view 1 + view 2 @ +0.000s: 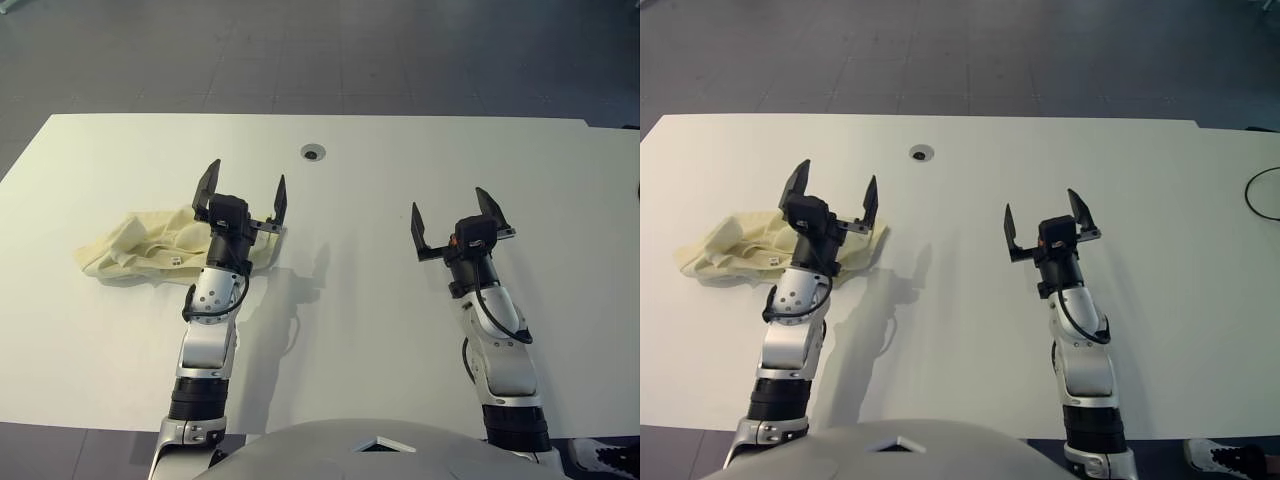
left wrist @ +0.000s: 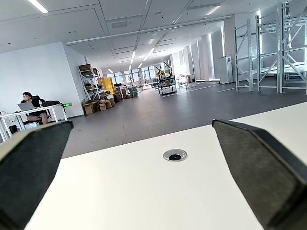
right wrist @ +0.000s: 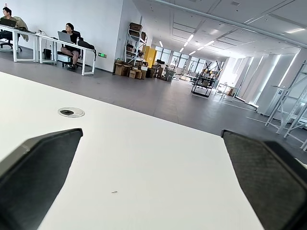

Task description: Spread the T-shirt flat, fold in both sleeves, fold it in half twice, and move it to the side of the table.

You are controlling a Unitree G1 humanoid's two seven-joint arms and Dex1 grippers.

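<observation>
The white desk (image 1: 400,330) spans the head views, and its round cable port (image 1: 313,152) sits toward the far edge, a fixed mark for everything else. The T-shirt (image 1: 140,245), pale yellow, lies in a crumpled, unspread heap to the robot's left of the port and nearer the robot. The head views show its right-hand edge passing under the left forearm, though whether cloth and arm touch cannot be told. From the left wrist, the look goes over bare desk straight to the port (image 2: 175,155), framed between two dark padded fingers (image 2: 259,167). The left end effector (image 1: 249,172) hangs just left of the port and nearer the robot, overlapping the shirt's right-hand part in the head views. Its two fingers are spread wide and point away from the robot with nothing between them. The right end effector (image 1: 447,198) is well to the right of the port and likewise nearer the robot, well apart from the shirt. Its fingers are equally wide apart and grip nothing. Its wrist view looks across the desk between its own pads (image 3: 264,172), with the port (image 3: 71,112) lying off toward the robot's left, and it picks out a tiny dark speck (image 3: 114,192) on the surface between the fingers. The right eye view takes in a dark cable loop (image 1: 1262,192) lying on the desk far to the right of the port, at the picture's border. Both wrist views add a large open hall with shelving beyond the desk's far edge.
</observation>
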